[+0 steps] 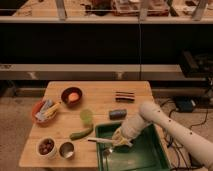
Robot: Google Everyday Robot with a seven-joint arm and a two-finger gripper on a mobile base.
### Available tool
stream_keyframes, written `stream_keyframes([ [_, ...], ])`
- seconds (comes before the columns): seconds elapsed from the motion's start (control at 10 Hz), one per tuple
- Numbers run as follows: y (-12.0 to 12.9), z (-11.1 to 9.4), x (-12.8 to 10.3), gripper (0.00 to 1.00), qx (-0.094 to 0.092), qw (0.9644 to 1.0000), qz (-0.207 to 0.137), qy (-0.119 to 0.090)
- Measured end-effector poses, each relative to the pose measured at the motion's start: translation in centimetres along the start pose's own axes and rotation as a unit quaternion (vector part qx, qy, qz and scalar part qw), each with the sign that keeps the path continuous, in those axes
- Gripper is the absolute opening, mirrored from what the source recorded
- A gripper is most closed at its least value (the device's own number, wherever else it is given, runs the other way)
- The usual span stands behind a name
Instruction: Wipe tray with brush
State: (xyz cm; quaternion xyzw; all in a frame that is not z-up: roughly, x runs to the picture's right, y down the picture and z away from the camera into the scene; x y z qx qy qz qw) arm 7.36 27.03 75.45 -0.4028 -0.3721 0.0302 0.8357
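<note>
**Camera view: brush over the tray's far-left part**

On the left of the wooden table (100,102) sit things I will not touch: a red basket of packets (44,111), a dark bowl holding something orange (71,95), a white cup of dark fruit (47,146) and a small metal cup (66,149). Next come a pale green cup (86,116) and a green, cucumber-like vegetable (81,133) lying just beside the tray's left rim.

The brush (100,141) runs roughly level, its slim white handle poking left past the rim. I judge it light, stiff and smooth, likely slippery plastic, best held mid-handle so the bristles can press flat. My gripper (119,139) is at the tray's left part, at the brush's right end; I cannot tell how my jaws stand around it.

The tray (145,155) is dark green, rectangular, with a raised rim, at the table's near right. It looks like hard, slick plastic, light enough to slide under a push.

Farther right and back lie a grey cylinder (118,113) and a dark bar (124,96).
</note>
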Motion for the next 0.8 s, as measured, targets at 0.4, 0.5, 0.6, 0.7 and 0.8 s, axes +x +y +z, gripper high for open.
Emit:
stream_keyframes([
  [0.4,0.7,-5.2,4.3,0.0,0.057,0.9973,0.04,0.025],
  [0.5,1.4,-5.4,4.8,0.0,0.058,0.9968,0.049,0.026],
  [0.6,2.9,-5.1,4.9,0.0,0.053,0.9966,0.058,0.024],
  [0.7,3.9,-4.7,4.8,0.0,0.048,0.9967,0.062,0.022],
  [0.8,5.2,-3.8,4.2,0.0,0.039,0.9971,0.064,0.018],
])
